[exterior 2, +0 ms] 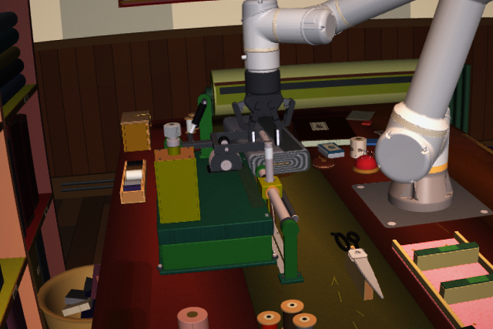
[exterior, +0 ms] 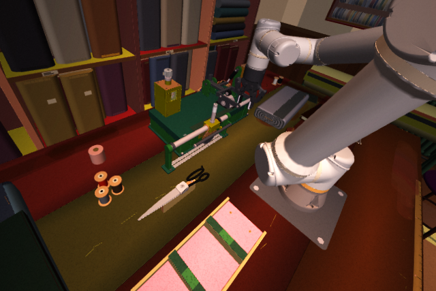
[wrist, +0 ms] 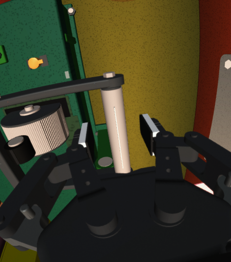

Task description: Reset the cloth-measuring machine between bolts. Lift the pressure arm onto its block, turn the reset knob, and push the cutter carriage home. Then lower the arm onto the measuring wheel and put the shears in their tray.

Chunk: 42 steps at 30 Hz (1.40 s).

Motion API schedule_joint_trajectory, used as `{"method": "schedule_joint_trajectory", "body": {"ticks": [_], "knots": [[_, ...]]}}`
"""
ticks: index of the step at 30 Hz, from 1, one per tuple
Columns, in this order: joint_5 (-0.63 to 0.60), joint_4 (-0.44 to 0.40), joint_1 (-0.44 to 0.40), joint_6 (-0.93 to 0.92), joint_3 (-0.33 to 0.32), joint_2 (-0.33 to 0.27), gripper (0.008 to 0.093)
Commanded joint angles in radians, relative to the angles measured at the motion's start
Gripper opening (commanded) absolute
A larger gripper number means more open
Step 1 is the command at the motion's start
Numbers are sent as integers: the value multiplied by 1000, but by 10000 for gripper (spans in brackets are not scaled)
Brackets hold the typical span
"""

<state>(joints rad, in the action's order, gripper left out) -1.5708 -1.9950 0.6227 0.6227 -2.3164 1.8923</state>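
The measuring wheel point(wrist: 34, 127) is partly hidden under the dark pressure arm point(wrist: 55, 89), which runs across the green machine point(exterior 2: 215, 214). The arm ends in a pale handle point(wrist: 115, 127), and my gripper point(wrist: 117, 133) is open astride that handle, holding nothing. The reset knob point(exterior 2: 172, 131) stands on the yellow box point(exterior 2: 177, 184). The yellow cutter carriage point(exterior 2: 269, 186) sits partway along the front rail with its post upright. The shears point(exterior: 176, 191) lie on the olive mat, propped on a small block, and the pink tray point(exterior: 207, 249) lies nearer the front edge.
Shelves of cloth bolts point(exterior: 105, 34) stand behind the machine. A rolled grey bolt point(exterior: 281, 106) lies right of the gripper. Thread spools point(exterior: 105, 185) sit on the left of the mat. My own base point(exterior: 303, 189) stands on the red table at the right.
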Motion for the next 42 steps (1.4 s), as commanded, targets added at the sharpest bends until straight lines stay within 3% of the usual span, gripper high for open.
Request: {"method": "schedule_joint_trajectory", "body": {"ticks": [1,4,26,42], "knots": [[0,0,0,0,0,0,530],[0,0,0,0,0,0,515],[0,0,0,0,0,0,80],[4,-5,0,0,2,0,80]]}}
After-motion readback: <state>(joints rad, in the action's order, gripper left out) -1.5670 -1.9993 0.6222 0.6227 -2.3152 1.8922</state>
